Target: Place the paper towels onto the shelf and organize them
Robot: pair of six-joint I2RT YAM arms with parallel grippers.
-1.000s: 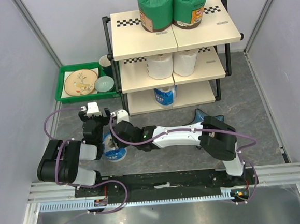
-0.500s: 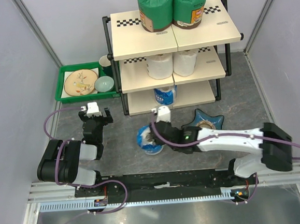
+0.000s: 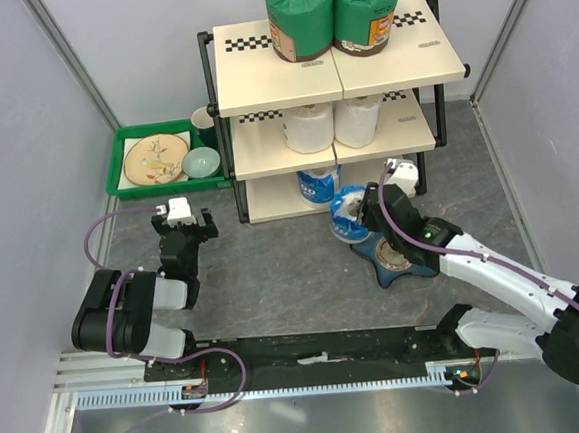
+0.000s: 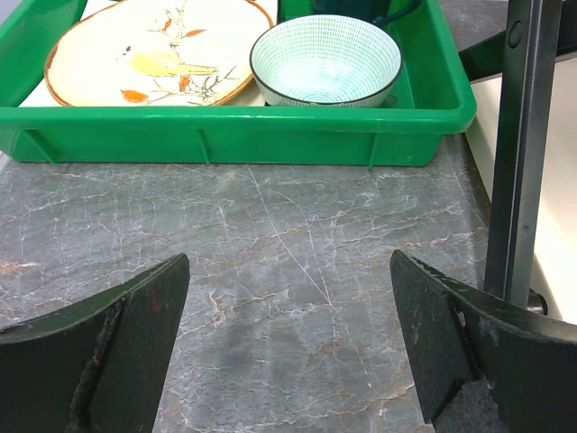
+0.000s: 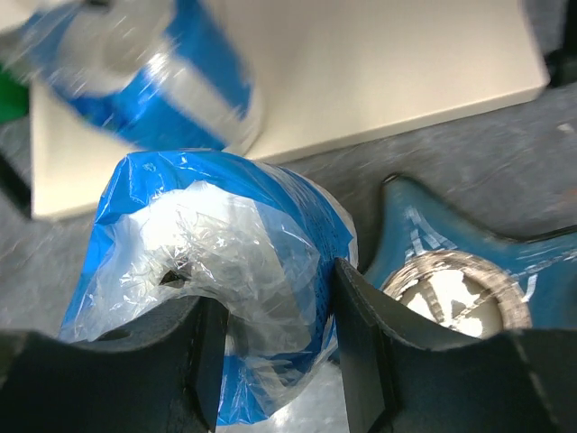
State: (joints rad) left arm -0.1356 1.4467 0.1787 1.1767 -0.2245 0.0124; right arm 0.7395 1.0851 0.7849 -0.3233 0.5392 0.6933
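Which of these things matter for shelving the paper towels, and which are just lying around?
Job: shelf, two green-wrapped rolls, two white rolls, shelved blue roll, held blue roll, right gripper.
Lying about: green tray, plate, bowl, mug, blue star dish.

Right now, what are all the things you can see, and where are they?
shelf: one, black and cream, back of table
green rolls: two, green, top board
white rolls: two, white, middle board
blue-and-white rolls: two; one on bottom board, one gripped before it
tray: one, green, left of shelf
plate: one, cream, in tray
bowl: one, pale green, in tray
mug: one, dark, in tray
star dish: one, blue, on table
left end effector: one, black, open, facing tray
right end effector: one, black, shut on blue-and-white roll
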